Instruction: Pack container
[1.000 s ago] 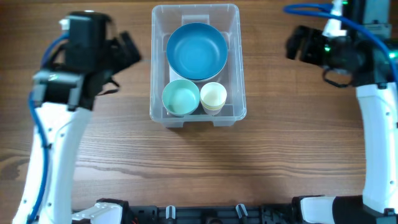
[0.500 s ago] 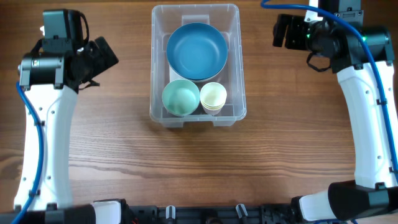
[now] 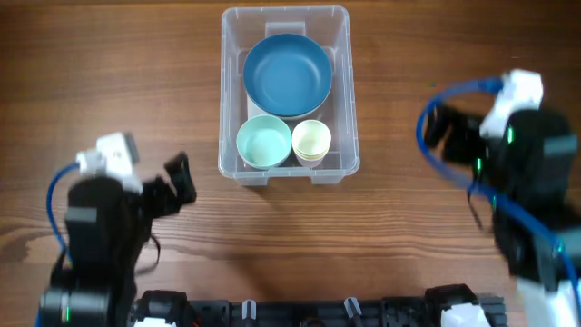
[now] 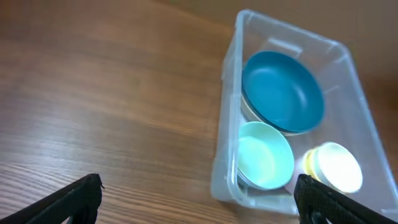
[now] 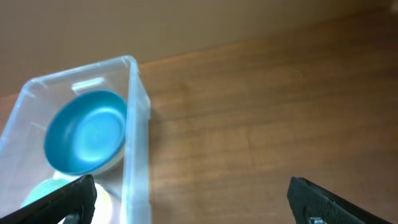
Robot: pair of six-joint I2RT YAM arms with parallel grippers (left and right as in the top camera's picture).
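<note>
Your container (image 3: 231,91), upper centre of the overhead frame, holds the blue bowl (image 3: 287,74), the pale green bowl (image 3: 264,143) and the yellow cup (image 3: 311,141) (no other item waits), so packing seems done; left gripper (image 4: 198,186) and right gripper (image 5: 191,186) are spread wide, holding nothing.

Your left black two-finger gripper (image 3: 180,180) hangs at 8 o'clock in the overhead view, jaws spread wide. Your right black two-finger gripper (image 3: 442,134) hangs at 3 o'clock, equally wide, both pointing inward.
</note>
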